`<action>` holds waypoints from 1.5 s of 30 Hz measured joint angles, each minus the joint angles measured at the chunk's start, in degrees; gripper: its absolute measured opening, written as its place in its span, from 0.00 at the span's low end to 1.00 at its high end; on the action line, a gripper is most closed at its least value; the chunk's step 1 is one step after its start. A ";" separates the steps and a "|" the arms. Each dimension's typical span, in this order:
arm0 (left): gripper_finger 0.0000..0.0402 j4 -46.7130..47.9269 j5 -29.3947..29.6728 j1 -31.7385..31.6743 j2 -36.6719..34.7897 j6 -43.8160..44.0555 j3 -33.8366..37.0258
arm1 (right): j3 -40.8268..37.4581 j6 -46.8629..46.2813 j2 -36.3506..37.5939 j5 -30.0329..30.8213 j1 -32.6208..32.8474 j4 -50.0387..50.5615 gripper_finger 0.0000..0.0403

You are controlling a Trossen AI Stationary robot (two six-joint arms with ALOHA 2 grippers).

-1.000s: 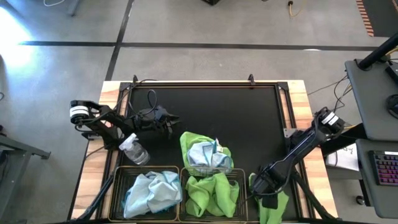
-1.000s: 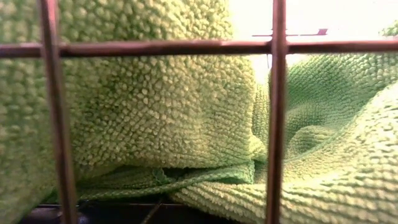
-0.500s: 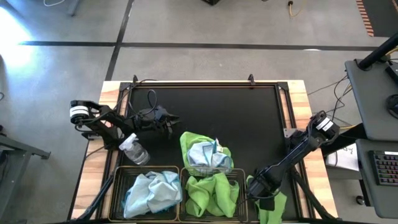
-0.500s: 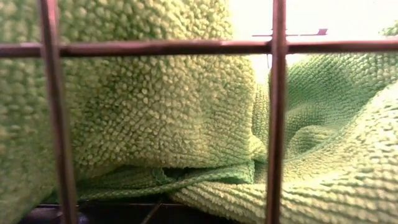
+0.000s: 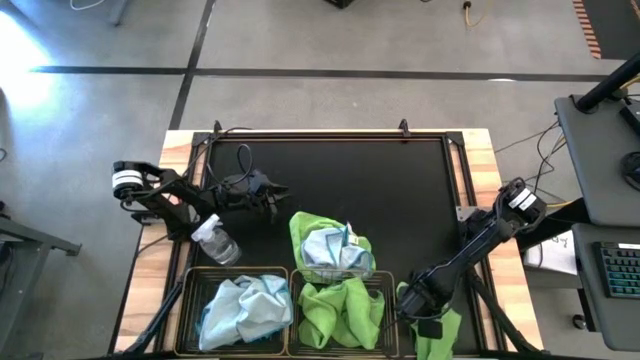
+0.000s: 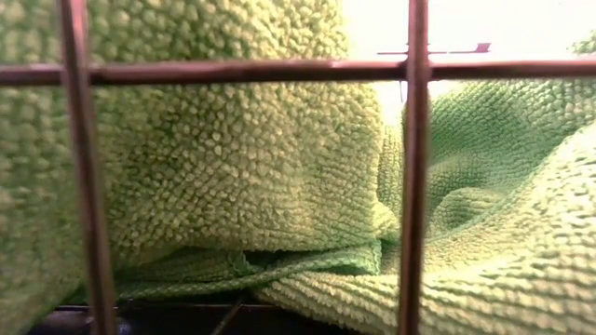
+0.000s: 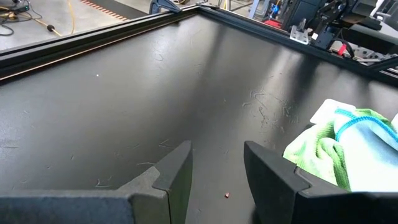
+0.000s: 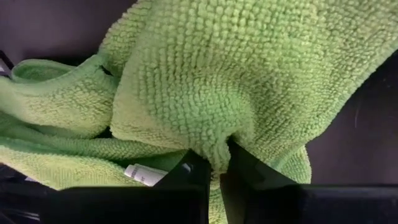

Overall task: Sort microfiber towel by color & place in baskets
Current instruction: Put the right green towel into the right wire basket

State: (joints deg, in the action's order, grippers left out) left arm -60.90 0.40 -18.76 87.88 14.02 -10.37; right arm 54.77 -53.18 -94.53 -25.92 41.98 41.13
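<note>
A lime green microfiber towel (image 5: 438,330) lies crumpled on the black mat (image 5: 340,170) at the near right, beside the baskets. My right gripper (image 5: 424,306) is down on it, shut on it (image 8: 219,168). The left basket (image 5: 189,300) holds pale blue towels (image 5: 245,308). The right basket (image 5: 386,300) holds green towels (image 5: 340,312) (image 6: 233,158). A green towel (image 5: 305,232) with a pale blue one (image 5: 335,250) on top lies just beyond the right basket. My left gripper (image 5: 272,192) (image 7: 216,171) waits open at the mat's left, holding nothing. My right gripper pinches a raised fold of the green towel (image 8: 217,140) between its two fingers (image 8: 189,171). It comes from above, pointing down. The fold is bunched, so it takes in more than one layer. The rest of the towel (image 8: 74,106) lies slack on the mat around the fingers.
A small clear spray bottle (image 5: 214,240) lies at the mat's left, between my left gripper and the left basket. The mat's far half is bare. A desk with a keyboard (image 5: 622,270) stands to the table's right.
My right arm has shifted a little toward the table's left, bringing its gripper lower over the green towel at the near right. The towels and baskets lie as before.
</note>
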 joint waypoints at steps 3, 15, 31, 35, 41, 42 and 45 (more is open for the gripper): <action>0.32 0.00 0.00 0.00 0.00 0.00 0.00 | -0.05 0.57 1.62 0.58 0.00 0.13 0.03; 0.32 -0.62 -0.99 0.00 0.00 0.02 0.00 | -0.05 -0.10 16.13 24.13 -3.26 -1.33 0.03; 0.32 -7.35 -4.54 2.79 0.00 1.53 0.00 | -0.06 15.11 28.18 56.80 -5.29 -6.01 0.03; 0.32 -12.29 -7.43 3.15 -0.24 1.96 0.00 | -0.07 16.72 28.47 60.30 -5.92 -6.12 0.03; 0.32 -23.93 -18.00 3.36 -0.55 6.47 -0.10 | -0.05 21.07 28.03 72.72 -6.06 -9.60 0.03; 0.32 -25.46 -19.50 3.49 -0.58 7.23 -0.42 | -0.05 21.34 28.03 74.34 -6.29 -10.61 0.03; 0.32 -27.67 -22.75 4.48 -0.70 9.15 -2.45 | -0.05 22.98 28.05 77.08 -7.03 -13.46 0.03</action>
State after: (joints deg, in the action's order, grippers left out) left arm -88.58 -22.35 -14.29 87.18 23.17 -12.82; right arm 54.72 -30.19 -66.48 51.16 34.95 27.67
